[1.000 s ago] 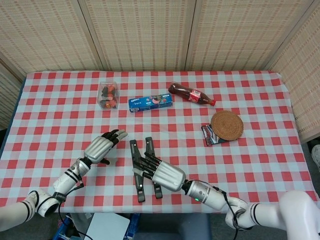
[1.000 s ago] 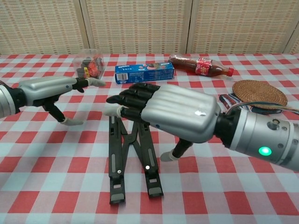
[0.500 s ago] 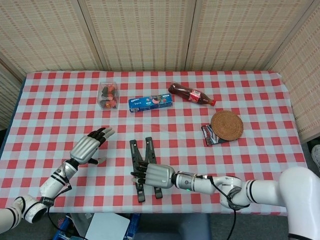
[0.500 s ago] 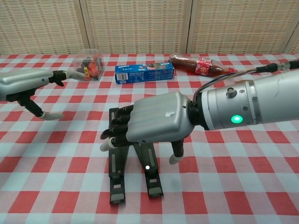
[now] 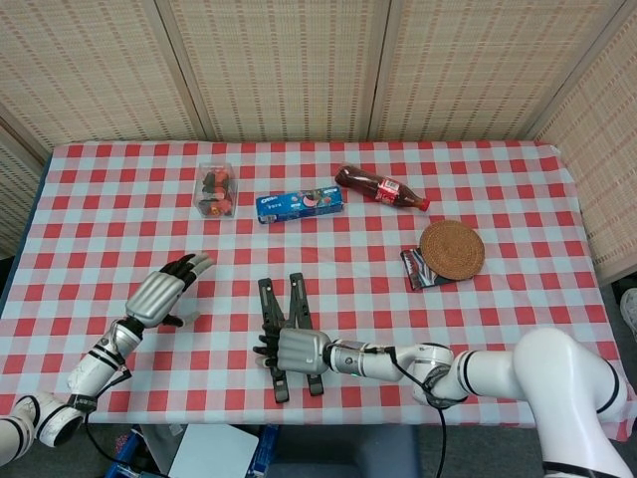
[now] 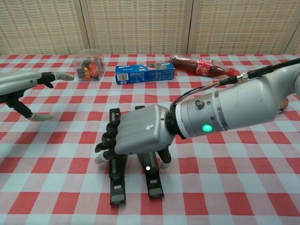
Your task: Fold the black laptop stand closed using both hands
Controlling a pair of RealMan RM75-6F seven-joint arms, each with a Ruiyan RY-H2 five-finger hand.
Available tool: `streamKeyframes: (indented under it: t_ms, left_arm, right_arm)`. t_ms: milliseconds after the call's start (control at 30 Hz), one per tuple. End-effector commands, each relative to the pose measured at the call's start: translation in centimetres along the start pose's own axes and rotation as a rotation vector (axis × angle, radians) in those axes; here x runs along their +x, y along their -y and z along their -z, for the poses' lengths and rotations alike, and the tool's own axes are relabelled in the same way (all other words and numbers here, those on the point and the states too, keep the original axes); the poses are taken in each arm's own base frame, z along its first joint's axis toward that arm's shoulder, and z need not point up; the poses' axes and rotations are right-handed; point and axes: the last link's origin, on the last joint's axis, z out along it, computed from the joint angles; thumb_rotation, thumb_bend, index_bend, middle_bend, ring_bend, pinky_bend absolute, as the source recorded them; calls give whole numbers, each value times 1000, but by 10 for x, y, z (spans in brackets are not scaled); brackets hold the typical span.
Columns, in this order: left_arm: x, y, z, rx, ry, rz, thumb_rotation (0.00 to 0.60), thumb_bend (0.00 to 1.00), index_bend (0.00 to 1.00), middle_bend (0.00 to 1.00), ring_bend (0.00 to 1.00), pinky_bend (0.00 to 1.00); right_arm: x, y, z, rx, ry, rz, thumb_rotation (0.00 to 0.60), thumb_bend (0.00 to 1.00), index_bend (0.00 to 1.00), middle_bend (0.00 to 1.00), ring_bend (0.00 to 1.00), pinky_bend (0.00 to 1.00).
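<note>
Staged lab test cell: woven reed screen panels enclosing red-and-white checked cloth bench.

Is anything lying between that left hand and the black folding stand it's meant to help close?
Nothing visible does. Only bare checked cloth lies between the left hand and the laptop stand. The right hand is already on the stand.

Evenly and brightly lit from overhead, with only soft, short shadows beneath the right hand and the laptop stand. Sharp across the checked tablecloth in the head view; mild sheen on the metallic casing of the right forearm in the chest view. Slight wide-angle stretching toward the chest view's edges, where the left hand is cropped.
</note>
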Motion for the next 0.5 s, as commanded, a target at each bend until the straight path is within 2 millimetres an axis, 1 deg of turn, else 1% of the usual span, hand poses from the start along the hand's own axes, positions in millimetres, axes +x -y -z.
streamKeyframes:
  t_ms: [33, 267, 333, 433, 467, 500]
  left_arm:
    - [-1, 2, 1, 3, -2, 3, 600, 257, 0, 0, 0, 163]
    - [-1, 4, 2, -1, -9, 6, 600, 257, 0, 0, 0, 163]
    - [-1, 4, 2, -1, -12, 8, 600, 257, 0, 0, 0, 163]
    - [-1, 4, 3, -2, -12, 8, 600, 257, 0, 0, 0, 163]
    - [-1, 5, 3, -2, -12, 7, 600, 257, 0, 0, 0, 163]
    - [-2, 5, 3, -3, -12, 7, 600, 257, 0, 0, 0, 163]
  right_arm:
    - [0, 0, -3, 4, 10, 7, 600, 11, 0, 0, 0, 0]
    - [-3, -1, -9, 7, 36, 14, 600, 93, 0, 1, 0, 0]
    - [-3, -1, -10, 6, 35, 7, 600, 118, 0, 17, 0, 0]
    - [-1, -1, -11, 1, 26, 1, 600, 167, 25, 97, 0, 0]
    - [-1, -2, -12, -2, 21, -5, 600, 178, 47, 118, 0, 0]
    - [0, -2, -12, -4, 16, -9, 600, 197, 96, 157, 0, 0]
